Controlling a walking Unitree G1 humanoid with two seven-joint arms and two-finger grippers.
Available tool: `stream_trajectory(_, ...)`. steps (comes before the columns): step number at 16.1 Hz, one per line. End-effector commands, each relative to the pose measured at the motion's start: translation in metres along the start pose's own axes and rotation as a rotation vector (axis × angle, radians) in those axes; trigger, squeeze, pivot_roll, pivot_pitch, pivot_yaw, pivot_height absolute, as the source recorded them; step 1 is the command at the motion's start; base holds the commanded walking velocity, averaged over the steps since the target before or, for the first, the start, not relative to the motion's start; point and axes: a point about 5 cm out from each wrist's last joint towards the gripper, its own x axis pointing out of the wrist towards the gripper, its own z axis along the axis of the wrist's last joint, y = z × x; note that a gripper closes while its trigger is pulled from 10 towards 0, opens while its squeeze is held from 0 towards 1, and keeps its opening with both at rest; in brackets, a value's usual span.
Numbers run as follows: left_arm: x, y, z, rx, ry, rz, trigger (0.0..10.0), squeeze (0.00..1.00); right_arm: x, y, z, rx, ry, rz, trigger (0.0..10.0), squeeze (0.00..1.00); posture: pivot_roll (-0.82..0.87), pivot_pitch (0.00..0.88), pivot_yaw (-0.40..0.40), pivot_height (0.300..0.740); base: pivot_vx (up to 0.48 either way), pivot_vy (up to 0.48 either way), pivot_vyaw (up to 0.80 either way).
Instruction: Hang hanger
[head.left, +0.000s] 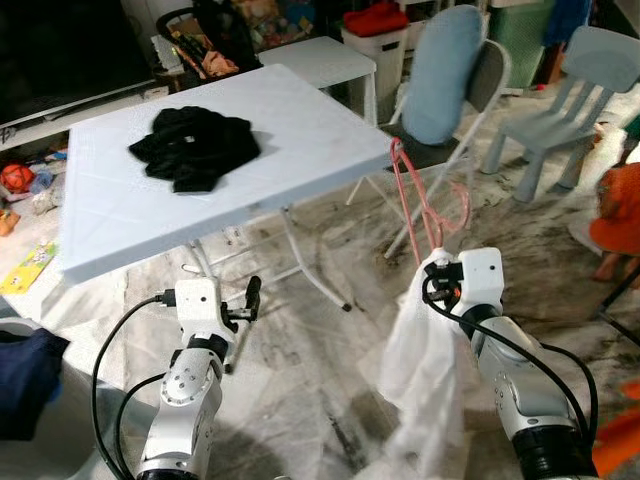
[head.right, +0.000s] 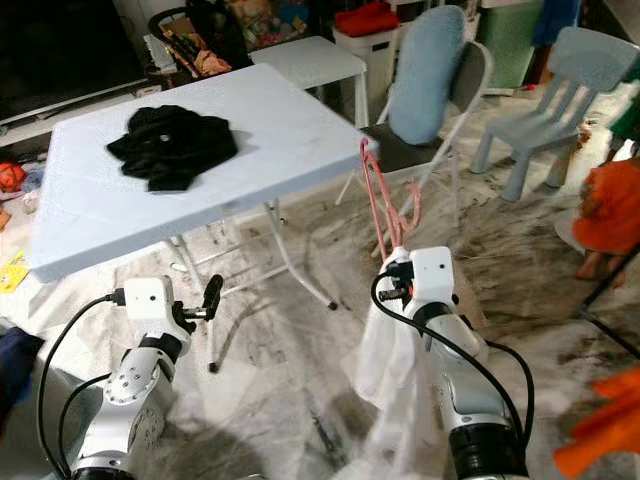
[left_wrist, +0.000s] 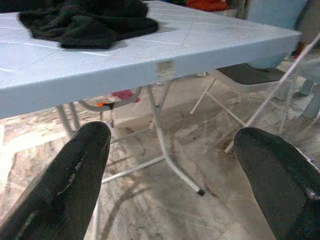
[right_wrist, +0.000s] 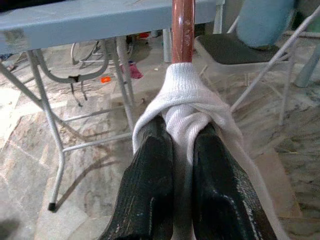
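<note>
hanger (head.left: 425, 195) pink, thin, curved | right gripper (right_wrist: 183, 135) clamps it through white knit cloth (head.left: 420, 370) | left gripper (left_wrist: 172, 145) spread

The bench (head.left: 300, 130) top looks like pale moulded plastic, matt, with faint ribbed lines, on thin white metal tube legs. A crumpled black cloth (head.left: 195, 147) on it is soft and dull. The hanger (head.left: 425, 195) is pink with a smooth, slightly glossy coat. A white garment (head.left: 425, 370) is thin knit cloth, ribbed at its collar. Each hand (right_wrist: 182, 145) has black fingers (left_wrist: 82, 165), matt and scuffed. The floor (head.left: 330, 340) is polished stone, veined and smudged.
</note>
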Motion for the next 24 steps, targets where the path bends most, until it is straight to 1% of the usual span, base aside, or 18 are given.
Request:
stream_trajectory(1,0.001,0.005,0.002,0.008,0.001,0.014,10.0,0.0,0.002,0.004,0.009,-0.013,-0.044,0.013,10.0,0.0,-0.15,0.0,0.121,0.74,0.0,0.48,0.0)
stream_trajectory(8,0.006,0.0,0.005,0.005,-0.01,0.0,10.0,0.0,0.004,0.0,0.013,-0.033,-0.056,-0.004,10.0,0.0,-0.16,0.0,0.118,0.74,0.0,0.453,0.0)
stream_trajectory(10,0.005,-0.003,0.01,-0.016,-0.051,-0.034,10.0,0.0,0.005,-0.001,0.015,-0.045,-0.062,-0.01,10.0,0.0,-0.16,0.0,0.112,0.74,0.0,0.0,0.0)
stream_trajectory(14,0.005,-0.007,0.01,-0.058,-0.063,-0.043,10.0,0.0,0.008,0.0,0.02,-0.074,-0.078,0.011,10.0,0.0,-0.15,0.0,0.096,0.74,0.0,0.0,0.0)
stream_trajectory(16,0.003,-0.006,0.009,-0.06,-0.066,-0.043,10.0,0.0,0.009,0.001,0.02,-0.084,-0.075,0.018,10.0,0.0,-0.15,0.0,0.089,0.74,0.0,0.0,0.68)
stream_trajectory(17,0.001,-0.005,0.007,-0.059,-0.067,-0.04,10.0,0.0,0.011,0.002,0.02,-0.072,-0.074,0.018,10.0,0.0,-0.14,0.0,0.087,0.74,0.0,0.0,0.48)
stream_trajectory(22,0.003,-0.005,0.009,-0.059,-0.069,-0.057,10.0,0.0,0.011,0.005,0.021,-0.059,-0.086,0.005,10.0,0.0,-0.15,0.0,0.102,0.74,0.298,0.0,0.0)
stream_trajectory(24,0.004,-0.007,0.009,-0.056,-0.063,-0.077,10.0,0.0,0.01,-0.001,0.02,-0.047,-0.082,-0.032,10.0,0.0,-0.16,0.0,0.109,0.74,0.341,0.0,-0.27)
